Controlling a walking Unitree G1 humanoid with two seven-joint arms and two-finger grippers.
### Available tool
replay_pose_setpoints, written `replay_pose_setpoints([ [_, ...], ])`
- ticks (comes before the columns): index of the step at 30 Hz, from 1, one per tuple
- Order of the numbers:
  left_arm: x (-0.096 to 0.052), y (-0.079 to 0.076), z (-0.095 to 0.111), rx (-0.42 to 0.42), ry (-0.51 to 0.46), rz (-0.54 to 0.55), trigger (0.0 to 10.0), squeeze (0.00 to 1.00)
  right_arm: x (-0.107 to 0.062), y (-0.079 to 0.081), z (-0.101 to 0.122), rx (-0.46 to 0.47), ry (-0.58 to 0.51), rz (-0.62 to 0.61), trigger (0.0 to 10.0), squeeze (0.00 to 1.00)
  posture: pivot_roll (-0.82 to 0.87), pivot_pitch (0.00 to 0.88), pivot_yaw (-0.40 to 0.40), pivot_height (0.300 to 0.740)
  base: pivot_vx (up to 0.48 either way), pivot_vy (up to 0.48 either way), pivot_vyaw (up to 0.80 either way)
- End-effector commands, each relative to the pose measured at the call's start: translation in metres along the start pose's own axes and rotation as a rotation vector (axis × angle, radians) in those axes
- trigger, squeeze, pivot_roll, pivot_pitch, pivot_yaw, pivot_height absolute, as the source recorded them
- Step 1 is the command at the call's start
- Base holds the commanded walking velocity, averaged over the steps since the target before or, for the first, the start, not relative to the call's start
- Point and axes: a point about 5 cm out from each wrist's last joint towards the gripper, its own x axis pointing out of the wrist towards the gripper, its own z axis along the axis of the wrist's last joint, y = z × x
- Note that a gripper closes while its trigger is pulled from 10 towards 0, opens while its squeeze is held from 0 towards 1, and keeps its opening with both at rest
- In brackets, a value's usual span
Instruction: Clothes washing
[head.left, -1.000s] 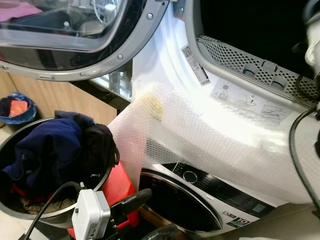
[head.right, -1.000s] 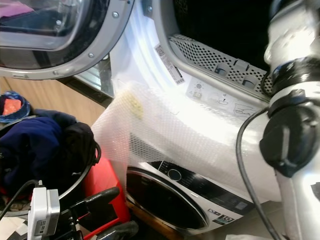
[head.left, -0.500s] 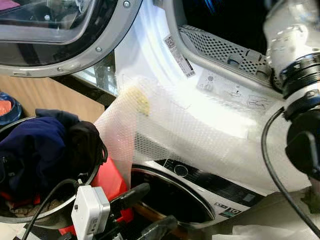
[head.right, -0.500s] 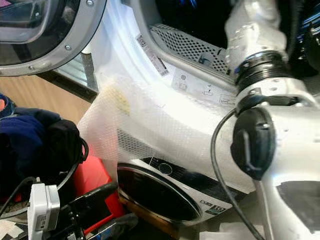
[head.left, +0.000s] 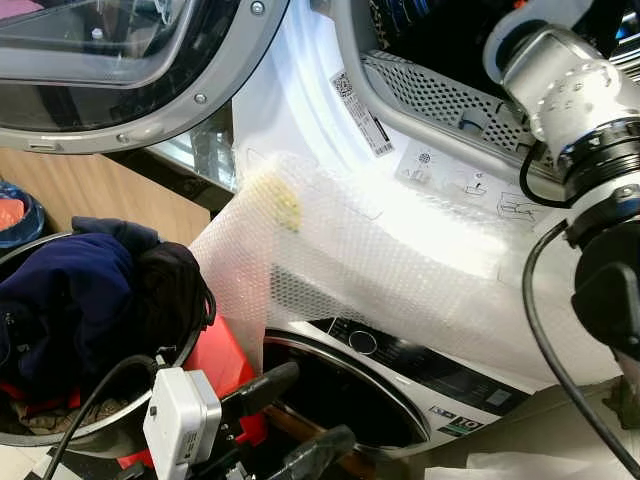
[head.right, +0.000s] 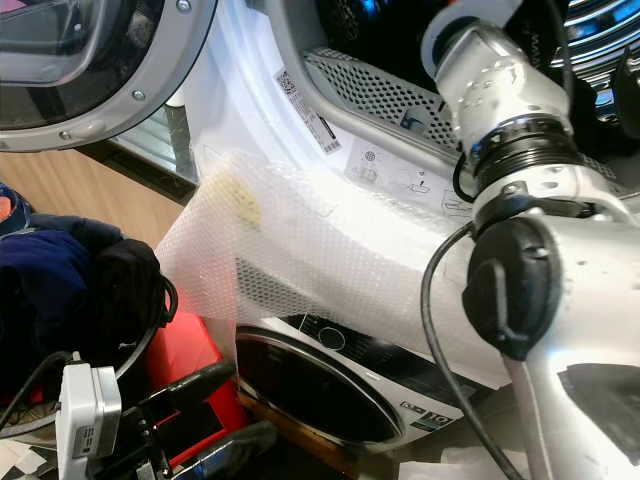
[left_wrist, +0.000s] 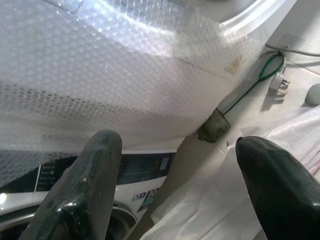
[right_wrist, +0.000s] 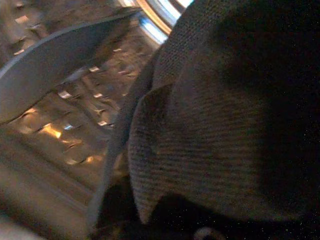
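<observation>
Right wrist view looks into the drum (right_wrist: 65, 115), its ribbed metal wall lit in patches, with a dark knit cloth (right_wrist: 220, 125) close before the lens; whether the right pincer is open or closed cannot be told. From the head, the right arm (head.right: 520, 230) reaches up into the open mouth of the upper machine (head.left: 430, 60), past the perforated grille (head.left: 440, 100) on its lower rim. That machine's round door (head.left: 120, 70) hangs swung out to the left of the mouth. Bubble wrap (head.left: 400, 270) drapes over the front below the mouth and ends just above the lower washer (head.left: 380, 380). Left of the washer stands a basket (head.left: 180, 385) heaped with dark clothes (head.left: 70, 300), a red box (head.left: 215, 365) wedged between the two. The left pincer (left_wrist: 175, 180) hangs low before the washer, fingers (left_wrist: 85, 185) spread wide, holding nothing, with free room around it.
</observation>
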Motion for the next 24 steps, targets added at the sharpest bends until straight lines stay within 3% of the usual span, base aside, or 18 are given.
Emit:
replay_pose_setpoints([
  [1,0.001,-0.005,0.003,0.002,-0.011,-0.019,10.0,0.00,-0.003,-0.014,0.010,0.044,0.008,-0.076,10.0,1.00,0.09,0.192,-0.224,0.740,0.000,0.000,0.00],
  [6,0.002,-0.003,0.004,0.003,-0.016,-0.019,10.0,0.00,-0.005,-0.030,0.012,0.041,0.021,-0.151,10.0,1.00,0.08,0.189,-0.222,0.740,0.000,0.000,0.00],
  [13,0.004,-0.001,0.004,0.004,-0.020,-0.015,10.0,0.00,-0.007,-0.028,0.015,-0.020,0.036,-0.150,10.0,1.00,0.06,0.183,-0.223,0.740,0.000,0.000,0.00],
  [17,0.007,0.001,0.003,0.002,-0.023,-0.024,10.0,0.00,-0.007,-0.030,0.011,0.015,0.053,-0.204,10.0,1.00,0.04,0.172,-0.212,0.740,0.000,0.000,0.00],
  [24,0.010,0.006,0.005,0.014,-0.032,-0.042,10.0,0.00,-0.008,-0.035,0.008,-0.064,0.067,-0.213,10.0,1.00,0.03,0.153,-0.196,0.740,0.000,0.000,0.00],
])
